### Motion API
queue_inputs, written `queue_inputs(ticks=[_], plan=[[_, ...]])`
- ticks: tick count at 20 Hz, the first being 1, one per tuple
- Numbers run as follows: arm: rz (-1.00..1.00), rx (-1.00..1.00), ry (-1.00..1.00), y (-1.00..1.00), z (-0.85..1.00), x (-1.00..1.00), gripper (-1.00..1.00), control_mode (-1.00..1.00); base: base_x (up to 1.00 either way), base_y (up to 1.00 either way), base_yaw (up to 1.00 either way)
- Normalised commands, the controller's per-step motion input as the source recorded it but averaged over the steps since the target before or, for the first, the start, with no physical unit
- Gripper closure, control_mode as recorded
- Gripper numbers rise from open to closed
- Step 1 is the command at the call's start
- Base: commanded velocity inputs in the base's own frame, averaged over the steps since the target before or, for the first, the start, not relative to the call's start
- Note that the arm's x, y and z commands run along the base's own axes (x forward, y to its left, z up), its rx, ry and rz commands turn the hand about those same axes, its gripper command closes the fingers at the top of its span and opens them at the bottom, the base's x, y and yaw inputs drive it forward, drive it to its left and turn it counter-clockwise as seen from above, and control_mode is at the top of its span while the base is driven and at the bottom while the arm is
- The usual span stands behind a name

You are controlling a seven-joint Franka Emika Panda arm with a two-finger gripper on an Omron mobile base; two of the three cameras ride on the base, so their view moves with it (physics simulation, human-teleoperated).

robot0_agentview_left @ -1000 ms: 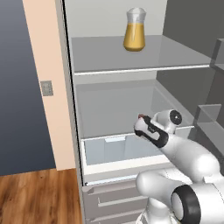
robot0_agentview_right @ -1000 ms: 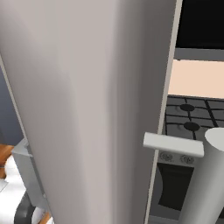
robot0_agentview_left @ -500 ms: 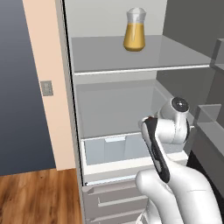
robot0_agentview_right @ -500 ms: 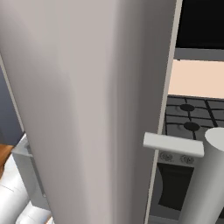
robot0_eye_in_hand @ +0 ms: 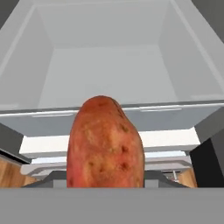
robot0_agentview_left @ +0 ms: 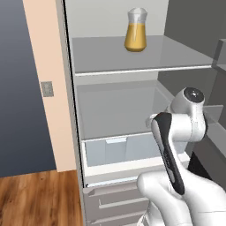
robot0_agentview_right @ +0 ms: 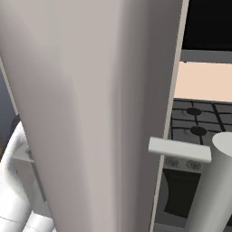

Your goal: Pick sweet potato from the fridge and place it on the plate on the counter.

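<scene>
Right up against the gripper (robot0_eye_in_hand: 105, 186), clamped between its narrowed jaws, sits the one sweet potato (robot0_eye_in_hand: 105, 143), standing on end and poking out ahead of the hand. Beyond it lies the open fridge (robot0_agentview_left: 119, 114), one crisper drawer (robot0_eye_in_hand: 109, 74) just past the tip. High above the hand, one juice jug (robot0_agentview_left: 135, 30) on a shelf.

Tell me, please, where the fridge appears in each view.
Left base view: fridge open interior, centre.
Right base view: its grey door, left and centre.
Hand view: its interior, upper half, behind the sweet potato.
Shared landmark: the crisper drawer, low centre in left base, top in hand view.
</scene>
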Motion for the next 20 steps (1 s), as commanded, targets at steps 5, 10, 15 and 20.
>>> queue_inputs(ticks=[5,10,15,20], plan=[[0.0,0.0,0.0,0.0,0.45,-0.82,1.0,-1.0,0.0,0.0,0.0],[0.0,0.0,0.0,0.0,0.57,-0.56,1.0,-1.0,0.0,0.0,0.0],[0.0,0.0,0.0,0.0,0.54,-0.11,1.0,-1.0,0.0,0.0,0.0],[0.0,-0.01,0.0,0.04,0.37,-0.26,1.0,-1.0,0.0,0.0,0.0]])
